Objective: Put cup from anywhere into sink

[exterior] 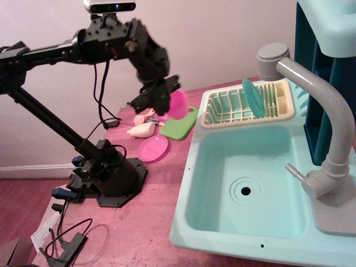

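My gripper (167, 104) is shut on the magenta-pink cup (177, 104) and holds it in the air above the green cutting board (179, 125), left of the sink. The cup is tilted and a little blurred. The light-teal sink (245, 183) fills the right half of the view, with its round drain hole (245, 191) and grey faucet (320, 119). The cup is apart from the sink, above and left of its left rim.
A flat pink plate (153, 148) lies on the table under the arm. A cream toy (141, 130) lies beside it. A cream dish rack (247, 105) with a teal plate (253, 98) stands behind the basin. The arm's black base (108, 175) sits at the left.
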`<state>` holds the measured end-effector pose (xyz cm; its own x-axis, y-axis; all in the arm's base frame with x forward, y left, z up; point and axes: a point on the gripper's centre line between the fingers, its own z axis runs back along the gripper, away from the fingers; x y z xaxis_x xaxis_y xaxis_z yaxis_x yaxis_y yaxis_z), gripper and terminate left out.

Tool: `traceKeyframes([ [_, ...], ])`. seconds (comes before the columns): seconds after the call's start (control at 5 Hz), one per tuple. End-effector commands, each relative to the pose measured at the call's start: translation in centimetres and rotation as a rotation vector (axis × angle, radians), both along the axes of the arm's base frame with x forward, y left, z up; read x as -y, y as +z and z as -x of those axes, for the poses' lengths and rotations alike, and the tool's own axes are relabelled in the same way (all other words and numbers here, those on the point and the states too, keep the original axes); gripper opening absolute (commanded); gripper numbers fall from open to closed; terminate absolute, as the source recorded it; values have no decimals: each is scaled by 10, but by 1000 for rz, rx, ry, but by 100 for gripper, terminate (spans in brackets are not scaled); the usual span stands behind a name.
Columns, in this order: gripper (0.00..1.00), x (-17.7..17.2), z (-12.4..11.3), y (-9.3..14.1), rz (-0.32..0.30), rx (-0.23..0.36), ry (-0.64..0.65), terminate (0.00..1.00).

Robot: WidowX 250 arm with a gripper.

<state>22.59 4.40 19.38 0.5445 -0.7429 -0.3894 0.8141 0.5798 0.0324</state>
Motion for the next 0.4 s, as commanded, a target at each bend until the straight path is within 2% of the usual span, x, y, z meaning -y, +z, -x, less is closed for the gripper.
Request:
traceKeyframes([
  [0.0,0,23,-66,4,-17,43,-171,0],
  [0.2,0,35,-80,-17,17,34,-203,100],
])
